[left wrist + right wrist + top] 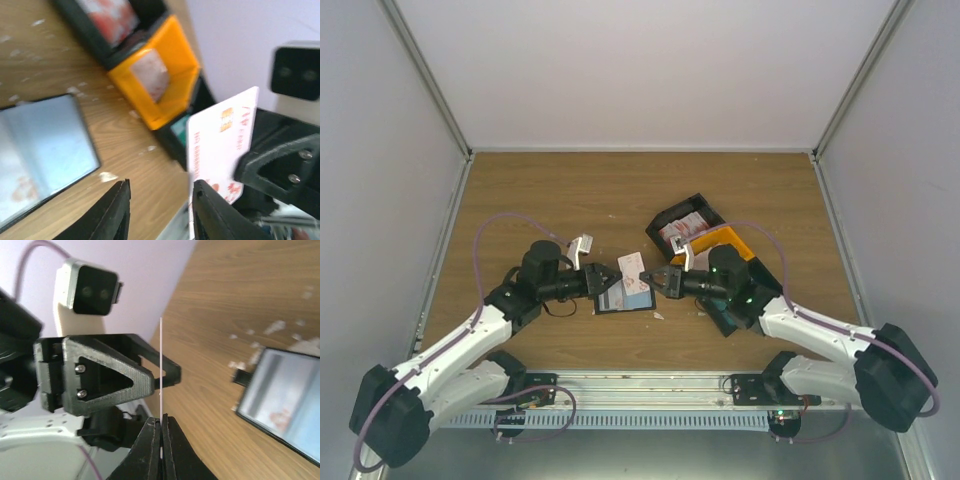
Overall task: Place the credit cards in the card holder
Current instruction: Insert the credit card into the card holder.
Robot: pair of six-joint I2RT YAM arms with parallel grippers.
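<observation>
You hold one credit card pinched in the right gripper close to the open card holder, left gripper open, other cards still in the trays.

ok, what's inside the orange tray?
The orange tray holds one pale card with reddish marks, blurred in the left wrist view. That card covers the floor, so any cards beneath it are hidden. From above, the right arm hides much of the tray.
</observation>
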